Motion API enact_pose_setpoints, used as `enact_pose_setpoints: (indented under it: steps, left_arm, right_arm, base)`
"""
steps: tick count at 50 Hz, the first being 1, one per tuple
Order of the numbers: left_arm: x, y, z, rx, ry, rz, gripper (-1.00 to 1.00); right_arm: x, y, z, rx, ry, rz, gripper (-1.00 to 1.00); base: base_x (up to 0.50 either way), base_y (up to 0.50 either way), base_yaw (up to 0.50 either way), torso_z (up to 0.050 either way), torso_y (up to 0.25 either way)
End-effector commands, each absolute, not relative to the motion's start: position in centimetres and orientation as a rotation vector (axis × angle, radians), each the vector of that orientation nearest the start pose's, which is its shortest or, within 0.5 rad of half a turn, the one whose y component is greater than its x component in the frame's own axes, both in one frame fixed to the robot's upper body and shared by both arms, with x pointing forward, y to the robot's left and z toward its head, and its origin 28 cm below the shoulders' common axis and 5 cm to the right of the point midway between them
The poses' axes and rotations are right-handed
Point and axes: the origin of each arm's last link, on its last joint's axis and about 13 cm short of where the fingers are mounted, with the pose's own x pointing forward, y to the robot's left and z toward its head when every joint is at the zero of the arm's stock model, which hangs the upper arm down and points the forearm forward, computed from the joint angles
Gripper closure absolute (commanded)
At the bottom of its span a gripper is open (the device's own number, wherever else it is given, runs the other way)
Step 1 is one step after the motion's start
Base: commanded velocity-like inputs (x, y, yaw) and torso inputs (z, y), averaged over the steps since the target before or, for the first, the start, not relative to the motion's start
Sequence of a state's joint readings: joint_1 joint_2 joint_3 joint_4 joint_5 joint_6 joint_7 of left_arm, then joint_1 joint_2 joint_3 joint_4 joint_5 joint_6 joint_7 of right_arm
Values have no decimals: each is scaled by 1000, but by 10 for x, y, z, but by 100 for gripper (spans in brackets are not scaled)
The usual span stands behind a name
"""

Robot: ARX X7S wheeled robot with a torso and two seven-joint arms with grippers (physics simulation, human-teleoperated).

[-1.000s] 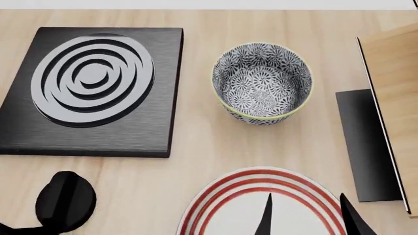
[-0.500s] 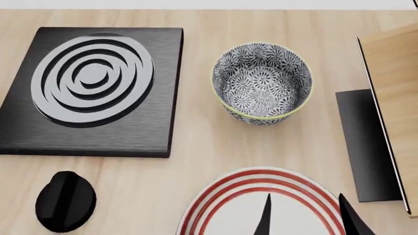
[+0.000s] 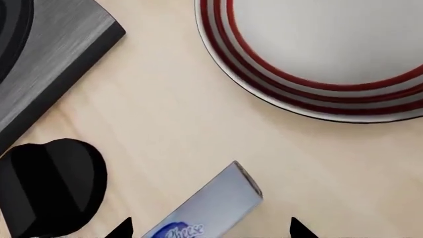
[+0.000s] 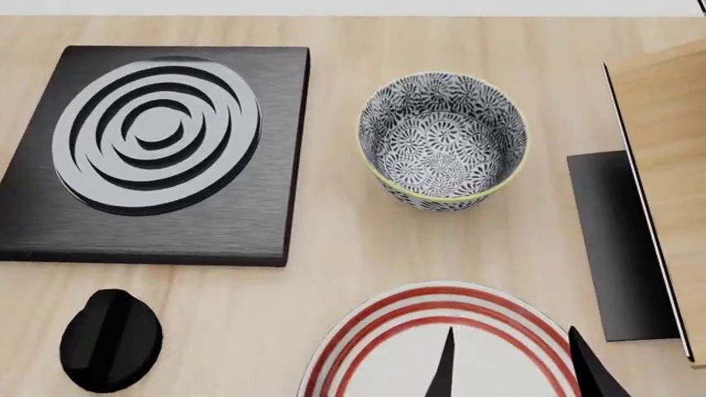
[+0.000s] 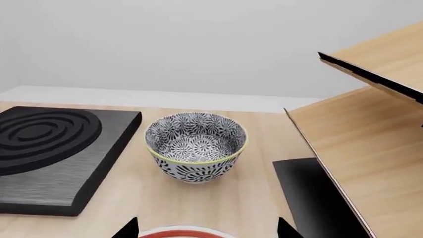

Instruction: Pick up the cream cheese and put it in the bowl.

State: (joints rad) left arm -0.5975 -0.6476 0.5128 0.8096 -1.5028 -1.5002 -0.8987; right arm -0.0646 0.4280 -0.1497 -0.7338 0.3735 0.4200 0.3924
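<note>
The cream cheese (image 3: 213,202), a silver-grey box with a blue label, lies flat on the wooden table in the left wrist view. My left gripper (image 3: 211,232) is open, with its two fingertips on either side of the box and apart from it. Neither the box nor the left gripper shows in the head view. The black-and-white floral bowl (image 4: 444,141) stands empty at the table's middle and also shows in the right wrist view (image 5: 195,146). My right gripper (image 4: 513,372) is open and empty over the plate's near part, well short of the bowl (image 5: 206,229).
A white plate with red rings (image 4: 386,331) lies near the front, close to the cream cheese (image 3: 278,84). A black stove plate (image 4: 276,165) lies at the left, with a black knob (image 4: 111,339) in front of it. A wooden cabinet (image 4: 667,149) and a black panel (image 4: 617,240) stand at the right.
A dark part of my left arm beside the knob has dropped out of the head view. The right gripper's fingertips have shifted slightly. The bowl has not moved.
</note>
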Motion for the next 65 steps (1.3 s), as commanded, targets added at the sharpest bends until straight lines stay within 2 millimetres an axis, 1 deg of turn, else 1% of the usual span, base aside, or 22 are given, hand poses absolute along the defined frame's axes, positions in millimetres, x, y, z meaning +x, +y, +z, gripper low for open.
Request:
enact_pose_setpoints:
  steps: [1, 4, 9, 14, 20, 29, 34, 35, 36, 38, 53, 54, 60, 65]
  left_arm:
    - [154, 211, 156, 632, 538, -541, -100]
    - [156, 211, 153, 638, 545, -535, -100]
    - [157, 210, 154, 641, 546, -534, -100]
    - [159, 210, 157, 644, 545, -530, -100]
    - [165, 209, 151, 650, 564, -533, -100]
    - [170, 207, 151, 673, 573, -539, -100]
    - [172, 205, 146, 674, 587, -554, -100]
    - [174, 205, 150, 682, 589, -552, -100]
    - [176, 206, 161, 678, 592, -553, -100]
    - [176, 205, 165, 675, 592, -551, -100]
    - [178, 207, 154, 635, 629, -554, -100]
    - [178, 207, 154, 634, 629, -554, 100]
    - [177, 207, 152, 635, 633, -564, 100]
    - [177, 207, 153, 632, 631, -564, 100]
  right_arm:
    - [171, -115, 121, -42, -152, 13, -100]
    - [171, -114, 122, -46, -153, 15, -100]
    - [172, -114, 118, -48, -144, 18, -100]
    - [172, -114, 120, -47, -146, 18, -100]
    - [175, -113, 117, -53, -141, 20, -100]
    - [177, -112, 117, -56, -139, 17, -100]
    - [177, -112, 117, -58, -138, 19, -100]
    - [177, -112, 118, -57, -140, 18, -100]
    - [177, -112, 118, -57, -141, 17, -100]
    - [177, -112, 118, -56, -140, 17, -100]
    - [177, -113, 118, -51, -144, 15, -100]
    - [177, -113, 118, -51, -144, 15, -100]
    - [176, -112, 118, -52, -146, 15, -100]
    - [175, -112, 120, -53, -148, 14, -100]
  base:
    - [0, 0, 0, 0, 0]
    - [0, 0, 0, 0, 0]
    - [0, 0, 0, 0, 0]
    - [0, 0, 0, 0, 0]
    - [0, 0, 0, 0, 0]
    - [0, 0, 0, 0, 0]
    - [0, 0, 0, 0, 0]
    - [0, 0, 0, 0, 0]
    - [0, 0, 0, 0, 0]
    - [0, 0, 0, 0, 0]
    - [0, 0, 0, 0, 0]
    - [0, 0, 0, 0, 0]
    - [0, 0, 0, 0, 0]
    - [0, 0, 0, 0, 0]
